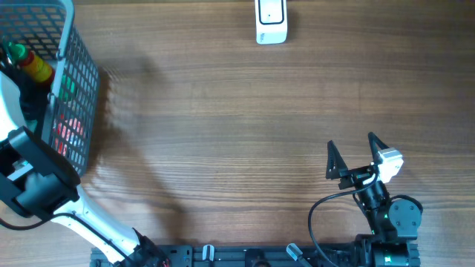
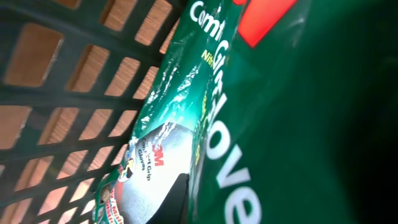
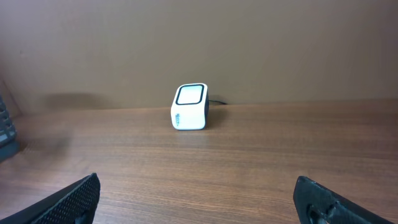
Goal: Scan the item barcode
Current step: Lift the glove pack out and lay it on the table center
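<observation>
A green glove packet with white lettering fills the left wrist view, inside the dark mesh basket. My left gripper is shut on this packet. Only one dark finger shows, pressed flat against the packet's face; the other is hidden behind it. No barcode shows on the packet. From overhead the left arm reaches into the basket at the far left and hides the gripper. The white barcode scanner stands at the table's far edge, its window facing my right gripper, which is open and holds nothing near the front right.
The basket also holds a red and yellow bottle with a green cap and other packets. A dark cable leaves the scanner behind it. The basket's corner shows at the left of the right wrist view.
</observation>
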`<state>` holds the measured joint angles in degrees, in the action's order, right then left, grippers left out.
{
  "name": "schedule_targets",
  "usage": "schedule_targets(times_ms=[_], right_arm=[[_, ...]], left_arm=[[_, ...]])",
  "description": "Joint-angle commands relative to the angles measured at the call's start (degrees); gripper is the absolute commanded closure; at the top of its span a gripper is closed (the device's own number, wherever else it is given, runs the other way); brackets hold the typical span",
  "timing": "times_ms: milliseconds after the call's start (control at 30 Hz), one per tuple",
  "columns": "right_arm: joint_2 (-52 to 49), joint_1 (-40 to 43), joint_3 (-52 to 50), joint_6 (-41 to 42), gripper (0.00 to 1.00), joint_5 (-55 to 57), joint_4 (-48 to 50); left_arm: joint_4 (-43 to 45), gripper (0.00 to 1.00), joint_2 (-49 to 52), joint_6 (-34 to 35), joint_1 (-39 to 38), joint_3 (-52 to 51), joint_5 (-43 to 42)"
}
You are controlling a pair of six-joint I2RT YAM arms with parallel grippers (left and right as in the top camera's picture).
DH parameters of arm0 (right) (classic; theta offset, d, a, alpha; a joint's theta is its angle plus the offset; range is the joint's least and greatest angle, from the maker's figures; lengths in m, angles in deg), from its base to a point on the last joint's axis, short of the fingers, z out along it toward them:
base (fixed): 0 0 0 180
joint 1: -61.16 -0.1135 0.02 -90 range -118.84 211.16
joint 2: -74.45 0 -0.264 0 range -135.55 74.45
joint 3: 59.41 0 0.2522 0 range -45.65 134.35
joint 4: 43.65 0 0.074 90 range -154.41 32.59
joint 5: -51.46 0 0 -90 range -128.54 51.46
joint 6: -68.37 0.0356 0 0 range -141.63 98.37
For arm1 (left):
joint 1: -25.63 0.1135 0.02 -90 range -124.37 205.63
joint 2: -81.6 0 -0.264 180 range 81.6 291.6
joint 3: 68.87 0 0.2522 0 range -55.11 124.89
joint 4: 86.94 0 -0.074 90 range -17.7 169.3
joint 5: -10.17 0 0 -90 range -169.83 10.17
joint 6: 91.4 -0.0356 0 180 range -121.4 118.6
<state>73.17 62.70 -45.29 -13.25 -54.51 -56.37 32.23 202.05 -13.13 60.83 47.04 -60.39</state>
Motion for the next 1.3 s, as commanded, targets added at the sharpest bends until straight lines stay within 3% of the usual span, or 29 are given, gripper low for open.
schedule_targets(times_ms=[0, 500, 800, 967, 1067, 1267], right_arm=[[0.3, -0.5, 0.0, 0.6, 0.0, 0.9, 0.2], [0.3, -0.5, 0.0, 0.6, 0.0, 0.9, 0.2], [0.3, -0.5, 0.0, 0.6, 0.0, 0.9, 0.2], [0.3, -0.5, 0.0, 0.6, 0.0, 0.9, 0.2], [0.3, -0.5, 0.0, 0.6, 0.0, 0.9, 0.2], [0.3, -0.5, 0.0, 0.6, 0.0, 0.9, 0.2]], left_arm=[[-0.3, 0.96, -0.9, 0.2, 0.3, 0.6, 4.2], [-6.0, 0.96, -20.8, 6.7, 0.3, 0.6, 3.4], [-7.1, 0.96, -36.2, 9.9, 0.3, 0.6, -10.6], [-10.0, 0.96, -42.8, 18.2, 0.3, 0.6, -23.1], [-14.0, 0.96, -45.2, 24.3, 0.1, 0.6, -24.0], [-18.0, 0.96, -48.0, 26.2, -5.4, 0.6, -28.3]])
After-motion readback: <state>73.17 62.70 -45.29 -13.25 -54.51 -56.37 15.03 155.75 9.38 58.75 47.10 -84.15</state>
